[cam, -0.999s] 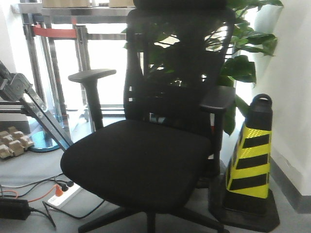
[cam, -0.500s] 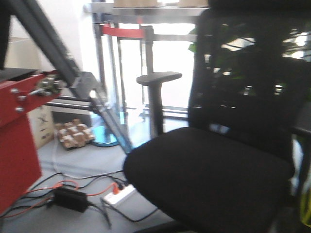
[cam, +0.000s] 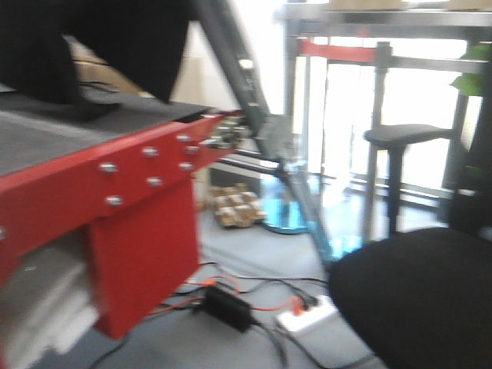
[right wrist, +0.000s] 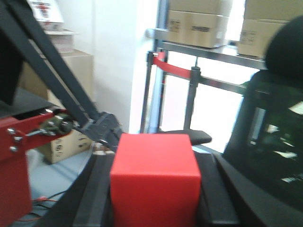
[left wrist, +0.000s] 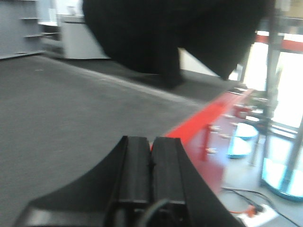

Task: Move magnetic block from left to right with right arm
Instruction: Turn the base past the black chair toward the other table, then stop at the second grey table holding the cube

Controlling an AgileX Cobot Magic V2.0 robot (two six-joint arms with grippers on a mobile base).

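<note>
While the office chair (cam: 415, 284) filled the front view a second ago, it is now pushed to the lower right corner. The red table edge (cam: 115, 181) with its bolt heads has been brought in from the left, so this view has been swung leftward, and the blur shows that it is not yet settled. The magnetic block (right wrist: 154, 184) is not seen in the front view. In the right wrist view it is pinched squarely between the two fingers of the right gripper (right wrist: 155, 198), and it is raised, with only the room, a shelf frame and the chair back seen behind it. Nothing is shown beneath the block, so it cannot be told whether it is above the table. The left gripper (left wrist: 151, 163) is held low over the dark table mat (left wrist: 71, 104), its fingers pressed together on nothing. From this the pickup is judged done and the carry under way, with the set-down on the right side not yet made. A power strip (cam: 307, 314) and cables are seen on the floor.
</note>
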